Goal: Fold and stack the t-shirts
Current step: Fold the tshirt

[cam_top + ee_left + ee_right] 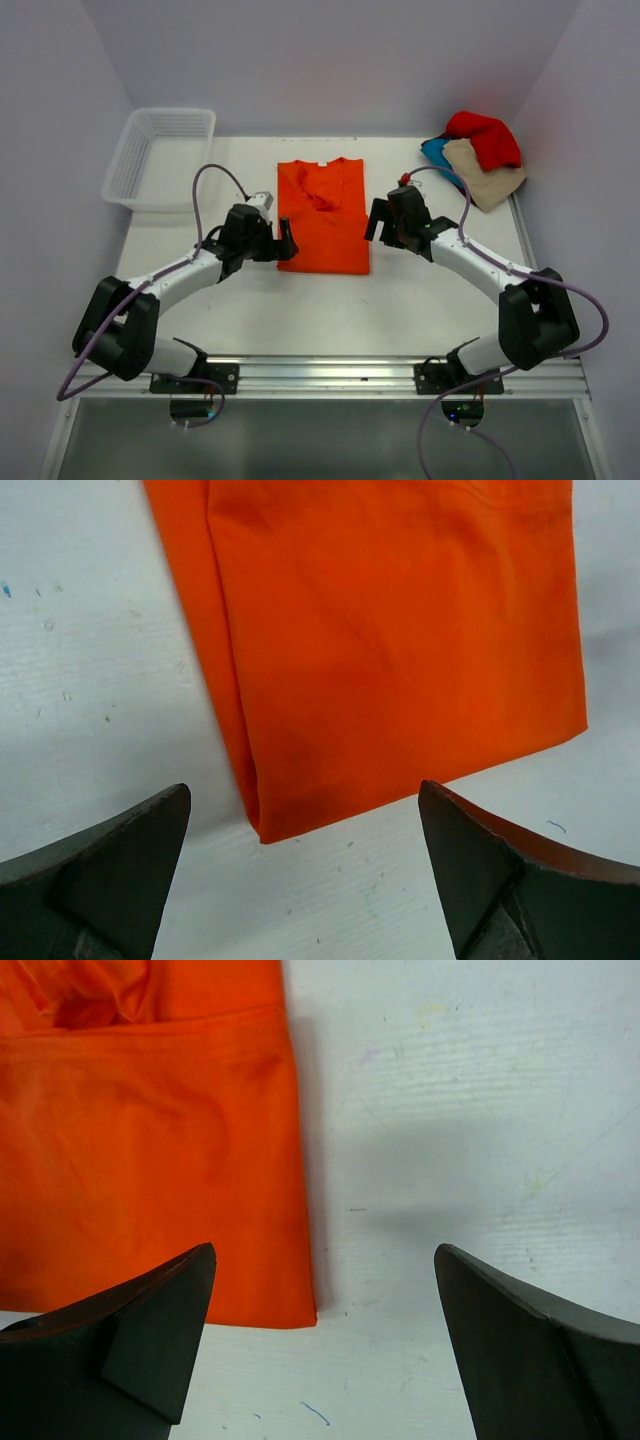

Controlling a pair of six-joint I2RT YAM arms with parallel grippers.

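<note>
The orange t-shirt (322,214) lies flat at the table's middle, folded to a narrow rectangle, collar at the far end. My left gripper (285,245) is open and empty just left of its near left corner; that corner shows in the left wrist view (400,650). My right gripper (375,222) is open and empty just right of its right edge; the near right corner shows in the right wrist view (150,1180). Red (486,136), beige (482,172) and teal-blue (436,152) t-shirts lie heaped at the far right.
A white mesh basket (160,156) stands at the far left corner. The white table (320,310) ends at a metal rail at the near edge. Walls close in on the left, back and right.
</note>
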